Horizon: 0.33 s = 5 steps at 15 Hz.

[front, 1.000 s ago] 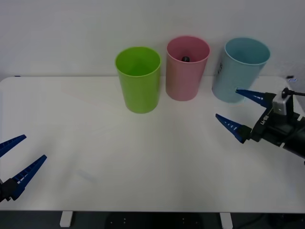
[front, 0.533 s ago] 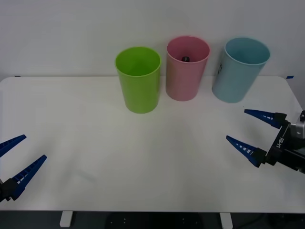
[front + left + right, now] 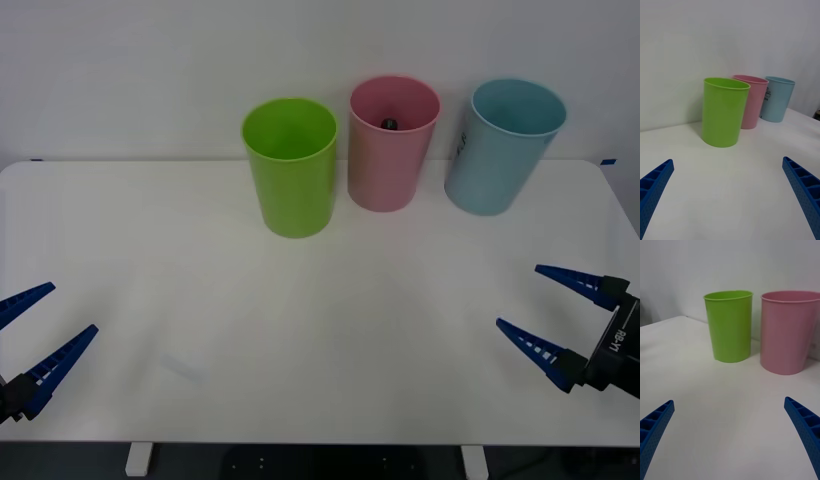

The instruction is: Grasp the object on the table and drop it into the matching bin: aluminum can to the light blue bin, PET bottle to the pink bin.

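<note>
Judging from how things lie, the sorting looks done: a small dark round shape, most likely the black screw cap of the small clear plastic PET bottle [image 3: 389,124], shows inside the tall pink plastic cup-shaped bin [image 3: 392,145], which is the bin meant for it. Its body is hidden by the bin wall, so I cannot confirm more than that cap. On the large white rectangular bench [image 3: 300,300] itself, the three bins stand in a row at the far edge: a lime green plastic bin [image 3: 290,165] to the left, the pink one in the middle, and the tall light blue plastic bin [image 3: 500,145] with small dark print to the right. What is left appears to be only parking the arms.

The right tool [image 3: 560,320] hovers well above the near right edge of the bench, its blue ribbed fingers spread wide with nothing between them and touching no bin. The left tool [image 3: 35,335] waits at the near left edge, likewise spread wide and empty.
</note>
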### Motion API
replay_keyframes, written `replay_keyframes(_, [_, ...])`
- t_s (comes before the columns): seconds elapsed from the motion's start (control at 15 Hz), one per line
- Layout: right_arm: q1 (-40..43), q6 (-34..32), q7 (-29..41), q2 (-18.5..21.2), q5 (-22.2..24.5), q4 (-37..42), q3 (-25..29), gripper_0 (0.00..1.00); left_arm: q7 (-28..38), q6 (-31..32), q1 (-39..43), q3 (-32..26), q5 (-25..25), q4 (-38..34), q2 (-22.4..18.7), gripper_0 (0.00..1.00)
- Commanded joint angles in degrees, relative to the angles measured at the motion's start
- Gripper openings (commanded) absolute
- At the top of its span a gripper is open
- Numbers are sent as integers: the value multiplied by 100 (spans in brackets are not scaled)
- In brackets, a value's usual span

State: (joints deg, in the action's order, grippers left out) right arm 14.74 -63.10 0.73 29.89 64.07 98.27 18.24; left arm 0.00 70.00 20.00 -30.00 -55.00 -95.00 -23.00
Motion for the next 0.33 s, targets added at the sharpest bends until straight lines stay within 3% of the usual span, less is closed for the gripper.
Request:
replay_keyframes(0.07, [117, 8, 41, 0, -44, -1, 31, 100, 0, 0, 0, 0, 0, 0, 0, 100])
replay_keyframes(0.33, [126, 8, 41, -9, -44, -1, 31, 100, 0, 0, 0, 0, 0, 0, 0, 100])
